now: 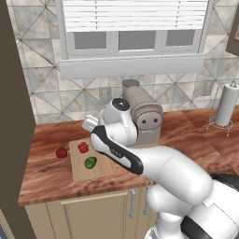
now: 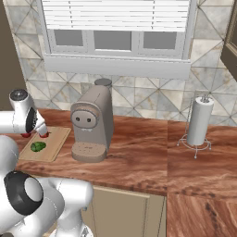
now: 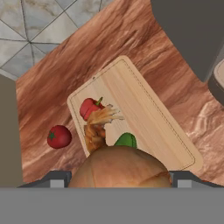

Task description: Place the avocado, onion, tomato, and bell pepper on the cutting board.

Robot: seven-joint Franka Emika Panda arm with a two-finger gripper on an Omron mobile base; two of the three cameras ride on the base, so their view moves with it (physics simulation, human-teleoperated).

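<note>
Counter (image 1: 56, 175): reddish wood, running along the tiled wall, with a coffee machine (image 2: 92, 125) and a paper towel holder (image 2: 199, 122) standing on it.

Cutting board (image 3: 148, 118): light wood, lying flat on the counter to the left of the coffee machine.

Progress, judged from how things lie: two of four items are on the board. The bell pepper (image 3: 89, 107) sits near the board's far left corner, and the avocado (image 1: 90, 162) lies nearer the front edge, apart from the pepper. The tomato (image 3: 59, 136) is not yet placed; it rests on the bare counter just beside the board's left edge. The onion (image 3: 120, 166) is off the surface altogether, so two items remain.

Gripper (image 3: 118, 177): the hand view shows the onion sitting right between the finger bases, its papery top pointing forward over the board. The jaws appear closed on it, though the fingertips are hidden behind the bulb. The hand hangs above the board's near left part, with pepper and avocado directly below and ahead.

Likely step in hand: lowering the onion onto free board space, to the right of the avocado.
</note>
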